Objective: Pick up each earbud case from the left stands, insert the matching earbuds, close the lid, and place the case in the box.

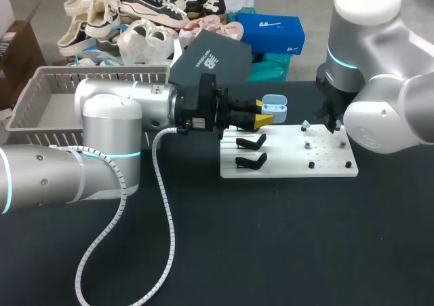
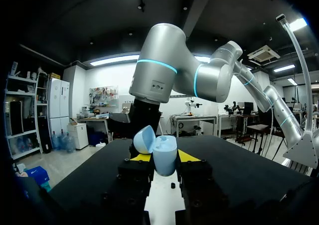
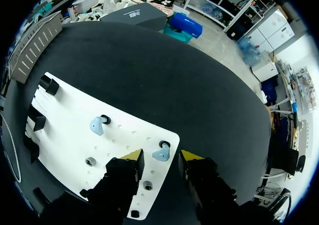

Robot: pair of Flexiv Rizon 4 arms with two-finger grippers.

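Case (image 2: 164,152), lid open, is clamped upright between the left gripper's (image 2: 164,159) fingers, above the board (image 3: 70,135). Right gripper (image 3: 162,157) hangs with fingers apart, nearer the earbud (image 3: 160,154), which lies directly under their gap.

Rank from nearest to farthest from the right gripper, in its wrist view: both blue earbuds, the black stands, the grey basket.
1. Blue earbud, between the open fingertips of the right gripper.
2. Other blue earbud, farther along the white board.
3. Black stands, at the board's far end.
4. Grey basket, beyond the board.
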